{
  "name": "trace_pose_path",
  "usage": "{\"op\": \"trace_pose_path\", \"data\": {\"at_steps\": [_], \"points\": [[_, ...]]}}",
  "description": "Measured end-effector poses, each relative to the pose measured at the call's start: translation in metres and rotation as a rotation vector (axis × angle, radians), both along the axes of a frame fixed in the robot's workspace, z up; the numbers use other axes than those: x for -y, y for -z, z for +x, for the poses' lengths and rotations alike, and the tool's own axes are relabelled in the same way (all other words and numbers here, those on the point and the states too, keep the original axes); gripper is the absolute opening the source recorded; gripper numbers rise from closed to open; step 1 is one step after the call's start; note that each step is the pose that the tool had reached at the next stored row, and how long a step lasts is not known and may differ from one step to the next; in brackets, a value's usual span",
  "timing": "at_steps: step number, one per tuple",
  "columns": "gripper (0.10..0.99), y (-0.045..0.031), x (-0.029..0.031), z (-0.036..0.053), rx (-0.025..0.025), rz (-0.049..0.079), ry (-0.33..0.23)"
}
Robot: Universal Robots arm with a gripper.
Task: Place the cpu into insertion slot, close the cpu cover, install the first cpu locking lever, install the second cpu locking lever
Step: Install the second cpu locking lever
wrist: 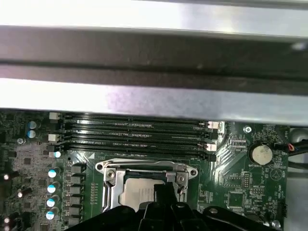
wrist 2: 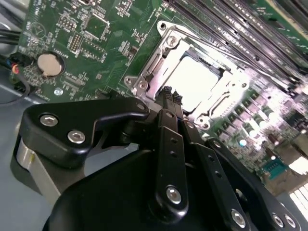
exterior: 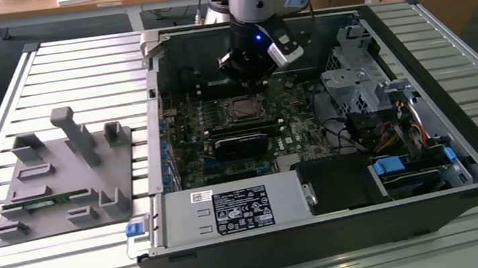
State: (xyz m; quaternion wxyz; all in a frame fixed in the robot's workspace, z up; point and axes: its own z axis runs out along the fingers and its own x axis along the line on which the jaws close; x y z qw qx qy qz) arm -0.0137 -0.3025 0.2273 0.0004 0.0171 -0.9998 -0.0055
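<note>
Slatted metal table (exterior: 43, 75) holds my open PC case (exterior: 322, 232). My gripper (wrist 2: 172, 94) sits with fingers pinched together, gripping nothing, right at the cover (wrist 2: 159, 57) edge, mid-frame. Chip (wrist 2: 195, 82) sits in its socket (wrist: 144, 185), cover down.

Grey fixture block (exterior: 63, 174), coin battery (wrist 2: 49, 64), memory slots (wrist: 134, 134), blue drive tab (exterior: 390, 165)

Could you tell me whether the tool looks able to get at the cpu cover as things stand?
Probably yes: the tool hangs right at the edge of the cpu cover, with nothing between them in the second wrist view.
</note>
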Motion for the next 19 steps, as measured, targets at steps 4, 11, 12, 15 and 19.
{"op": "trace_pose_path", "data": {"at_steps": [4, 11, 12, 15, 19], "points": [[0.106, -0.0148, 0.0000, 0.0000, 0.0000, 0.000, 0.000], [0.106, -0.0177, 0.0087, 0.0000, -0.0001, 0.000, 0.003], [0.106, -0.0177, 0.0113, 0.0000, -0.0001, 0.000, 0.003], [0.106, -0.0177, 0.0204, 0.0000, -0.0001, 0.000, 0.004], [0.106, -0.0177, 0.0323, 0.0000, -0.0002, 0.000, 0.005]]}}
